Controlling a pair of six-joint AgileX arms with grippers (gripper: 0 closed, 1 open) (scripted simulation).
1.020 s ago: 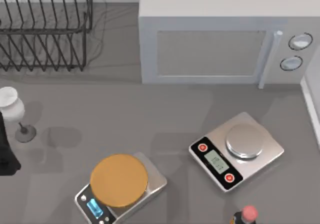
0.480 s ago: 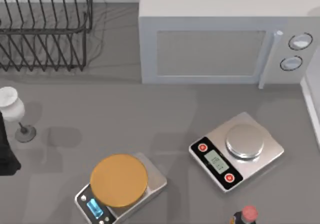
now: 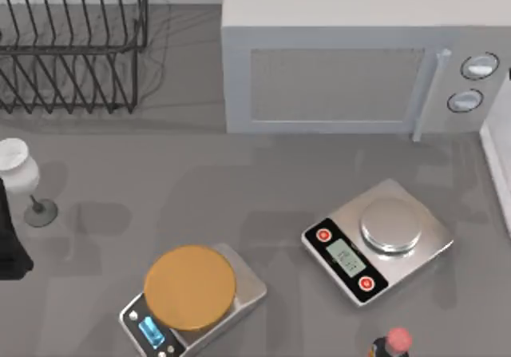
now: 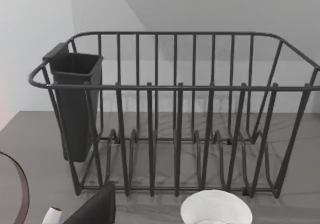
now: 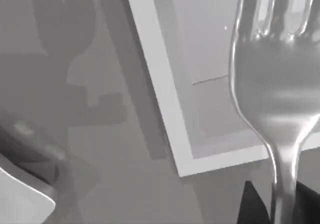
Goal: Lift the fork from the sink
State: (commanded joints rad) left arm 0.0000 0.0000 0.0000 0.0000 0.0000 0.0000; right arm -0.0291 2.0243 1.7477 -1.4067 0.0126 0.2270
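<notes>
Bearing surface: a grey table (image 3: pixel 200 181) is seen from above, with everything else set upon it.
Microwave: a white microwave (image 3: pixel 351 61) is placed along the upper edge of the frame, from the centre to the right, with two round dials at its right end.
Dish rack: a dark wire dish rack (image 3: pixel 72 45) is set in the upper left of the frame, and a dark cutlery holder (image 4: pixel 75 103) is hung on one end of it.
Sink: a white sink (image 3: pixel 499 173) rim is cut off by the right edge of the frame, below the microwave.
Left arm: the left arm (image 3: pixel 9 237) is parked at the left edge of the frame, beside the wine glass.
Silver scale: a silver scale (image 3: pixel 379 241) with a round steel pan is laid at the lower right, tilted.
Orange scale: a second scale (image 3: pixel 192 293) topped by an orange disc is laid at the lower centre, well apart from the first.
Wine glass: a white wine glass (image 3: pixel 20 173) is stood upright at the left, below the dish rack.
Bottle: a dark bottle (image 3: pixel 391 345) with a red cap is cut off by the lower edge, just below the silver scale.
Fork: the shiny fork (image 5: pixel 272 83) is shown close to the right wrist camera, with the sink's rim and basin behind its tines.
Right gripper: the right gripper (image 5: pixel 281 206) is closed narrowly on the fork's handle, one dark finger (image 5: pixel 250 206) being pressed to each side.
</notes>
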